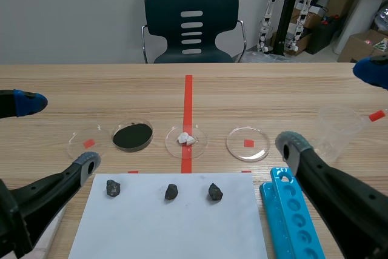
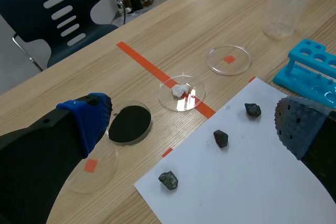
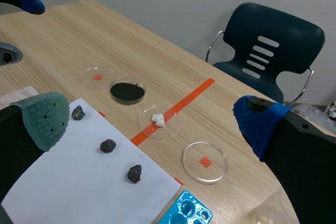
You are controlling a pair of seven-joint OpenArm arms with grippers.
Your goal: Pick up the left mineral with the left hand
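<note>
Left mineral (image 1: 113,187): dark rough lump, leftmost of three on white paper sheet (image 1: 170,228), near left. Left gripper (image 1: 57,133): fingers spread wide, holding nothing; sits left of and slightly farther than mineral, apart.

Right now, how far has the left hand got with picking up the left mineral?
Nothing looks done yet: the left mineral lies untouched on the white paper. Nothing is in hand: the left hand is open and empty, raised above the table and apart from the stone. Still to do: lower over the stone, close on it and lift.
</note>
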